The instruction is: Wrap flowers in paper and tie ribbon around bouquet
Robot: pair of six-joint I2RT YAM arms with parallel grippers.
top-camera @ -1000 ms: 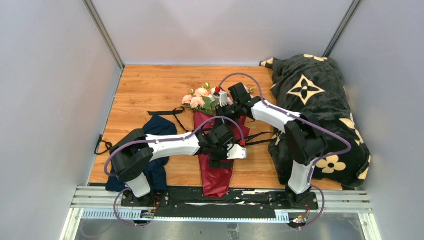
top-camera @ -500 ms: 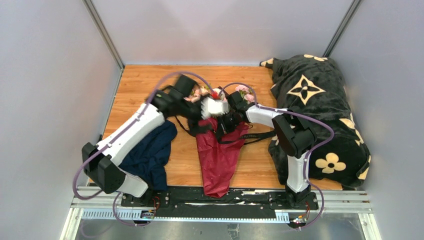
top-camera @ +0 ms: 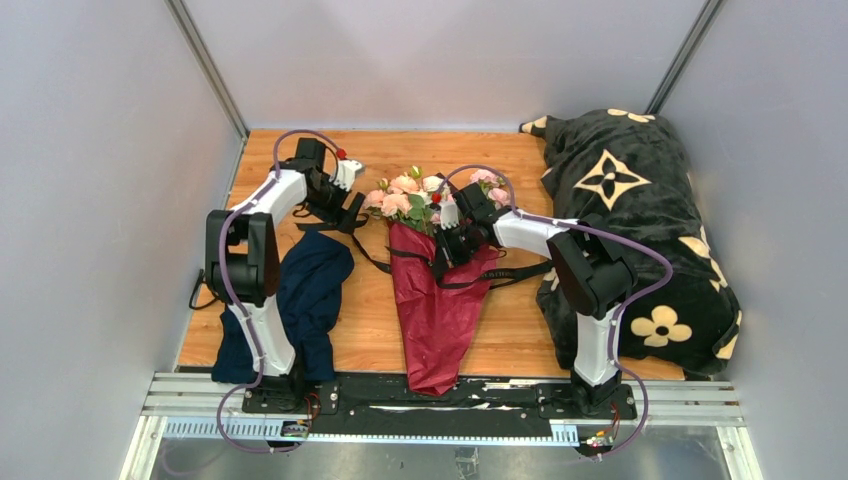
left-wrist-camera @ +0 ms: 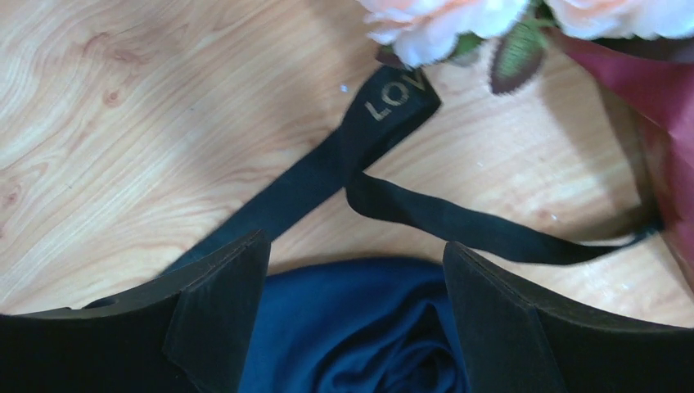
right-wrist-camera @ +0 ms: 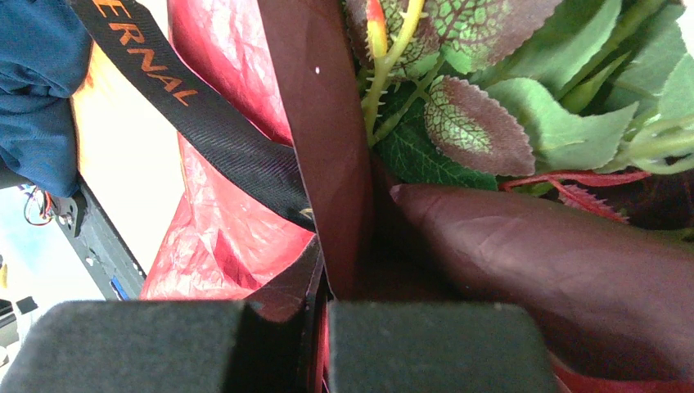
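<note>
Since a second ago the left arm has swung off the middle of the bouquet (top-camera: pixel 425 270) and out to the far left of the desk (top-camera: pixel 290 150). The right hand (top-camera: pixel 447 255) has slid from beside the flowers (top-camera: pixel 405 195) down onto the upper edge of the paper (top-camera: pixel 435 320).

The left hand (top-camera: pixel 345 212) hangs released, its two fingers spread wide with nothing between them. In its own view we see the hand (left-wrist-camera: pixel 356 262) above the navy cloth (left-wrist-camera: pixel 360 327), with the ribbon (left-wrist-camera: pixel 327 164) lying folded on the wood just beyond and a pale pink rose (left-wrist-camera: pixel 434 24) at the top edge. A corner of the paper (left-wrist-camera: pixel 655 82) shows at the right.

The right hand (right-wrist-camera: pixel 323 311) is clenched on a fold of the burgundy paper (right-wrist-camera: pixel 213 237), right beside the green leaves (right-wrist-camera: pixel 491 82). The ribbon (right-wrist-camera: pixel 205 123) crosses the paper just left of that grip.

The bouquet lies flat on the desk between the two arms. Its roses point to the far side and its narrow tip to the near edge. The ribbon (top-camera: pixel 365 250) runs from the left hand's side across the cone and trails out on the right, loose on the wood. The navy cloth (top-camera: pixel 300 300) lies crumpled left of the bouquet, and a black blanket (top-camera: pixel 630 200) with cream flowers is heaped at the right.
</note>
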